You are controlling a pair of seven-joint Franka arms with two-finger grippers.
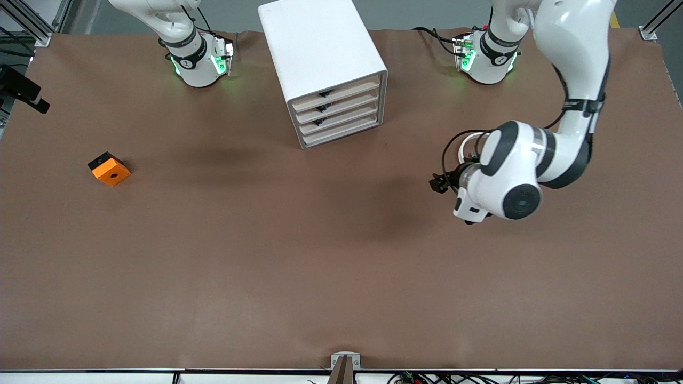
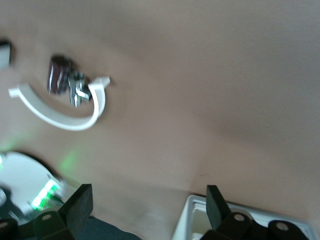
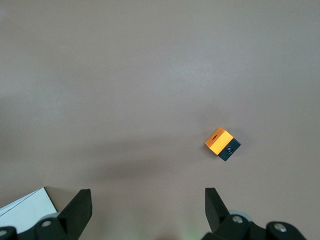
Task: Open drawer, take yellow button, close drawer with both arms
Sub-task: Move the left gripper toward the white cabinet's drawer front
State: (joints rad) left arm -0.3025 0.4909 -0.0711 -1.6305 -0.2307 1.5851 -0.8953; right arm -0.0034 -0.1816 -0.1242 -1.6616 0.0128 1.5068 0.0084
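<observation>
Drawer (image 1: 337, 101): one of four alike, stacked in the white cabinet (image 1: 320, 48); all four pushed in, pale fronts flush, small black handles (image 1: 324, 94) visible on the upper three; cannot tell which of the four is the one meant. Cabinet: stands between the two arm bases, fronts turned toward the front camera and slightly toward the left arm's end of the table (image 1: 320, 277). Button: cannot tell where, not seen on the brown table top in any view. Left arm (image 1: 571, 64): reaches out from its base and bends back toward the middle, wrist up over bare table, nearer the front camera than the cabinet and toward the left arm's end. Left gripper (image 2: 148, 207): sticking out from the wrist in the front view; in the left wrist view, black fingers (image 2: 80, 205) spread wide, holding nothing, up in the air above the brown surface. In that same view, lying flat on the table: a white curved band (image 2: 60, 117) with small dark clips (image 2: 60, 74) and a bit of bright metal inside its curve. Right arm (image 1: 181, 32): rises from its base and leaves the top of the front view. Right gripper (image 3: 147, 205): seen at the left edge of the front view and in the right wrist view, fingers (image 3: 215, 205) set wide apart, empty, up over bare table. Orange cube (image 1: 109, 169): rests on the table toward the right arm's end, nearer the front camera than the cabinet, well apart from it, one black side, round hole in the top; also seen in the right wrist view, clear of the fingers.
</observation>
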